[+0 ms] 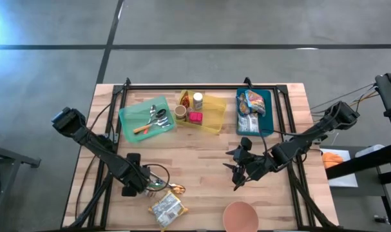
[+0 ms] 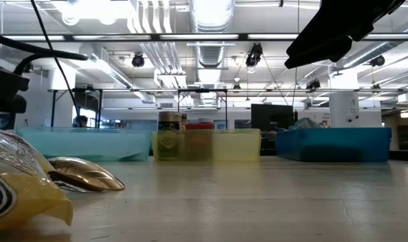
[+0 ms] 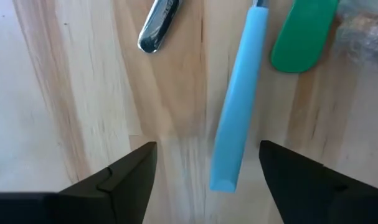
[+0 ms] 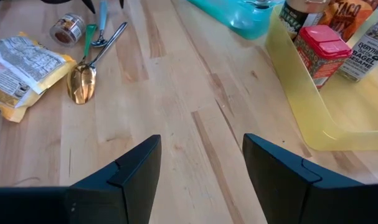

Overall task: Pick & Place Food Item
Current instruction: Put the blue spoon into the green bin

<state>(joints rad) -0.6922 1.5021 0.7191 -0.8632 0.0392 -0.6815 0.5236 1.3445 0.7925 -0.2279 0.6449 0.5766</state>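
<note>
A yellow food packet (image 1: 167,209) lies flat on the table near the front edge, also seen in the right wrist view (image 4: 20,62). Just beyond it is a cluster of utensils: a gold spoon (image 4: 81,84), a blue-handled utensil (image 3: 235,118), a green handle (image 3: 301,34) and a silver handle (image 3: 157,28). My left gripper (image 3: 204,155) points down over this cluster, open. The blue handle lies on the wood between its fingers, clear of both. My right gripper (image 1: 237,174) hovers open right of the table's middle, with nothing between its fingers (image 4: 201,146).
At the back stand a green tray (image 1: 127,125) with cutlery, a yellow tray (image 1: 214,119) with jars and a red tin, and a blue tray (image 1: 267,113) with food packets. A pink bowl (image 1: 240,216) sits at the front edge. A small jar (image 4: 67,29) lies by the utensils.
</note>
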